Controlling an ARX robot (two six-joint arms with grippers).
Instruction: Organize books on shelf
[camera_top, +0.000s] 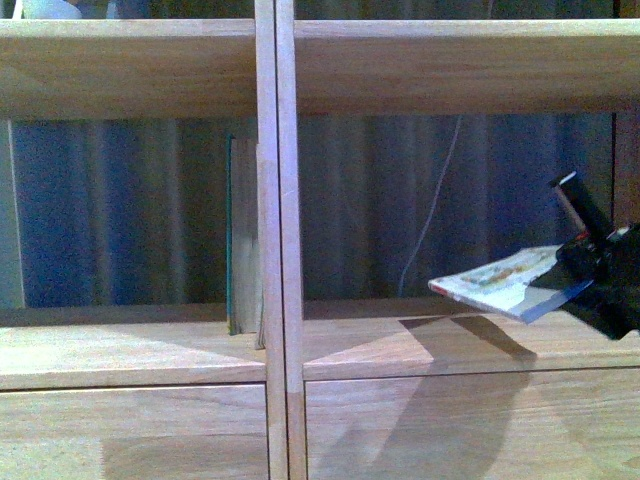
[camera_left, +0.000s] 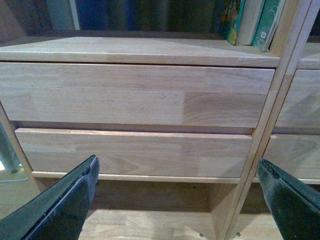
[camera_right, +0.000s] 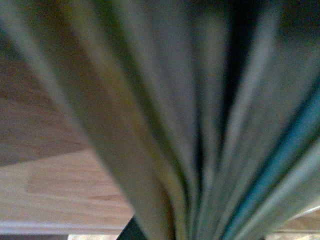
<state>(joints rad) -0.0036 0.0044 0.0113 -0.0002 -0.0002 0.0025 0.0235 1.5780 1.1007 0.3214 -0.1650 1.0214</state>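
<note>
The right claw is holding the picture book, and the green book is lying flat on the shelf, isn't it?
Not quite. The right claw does hold the picture book, but the green book is standing upright against the middle post of the shelf, not lying flat. The front view shows it.

Front view dim, blue cast, dark behind shelf (camera_top: 278, 250). Light from about 1 o'clock: book (camera_top: 500, 280) throws soft shadow toward 7 o'clock onto drawer front (camera_top: 460, 430). Left wrist view evenly lit, sharp. Right wrist view heavily blurred, out of focus.
</note>
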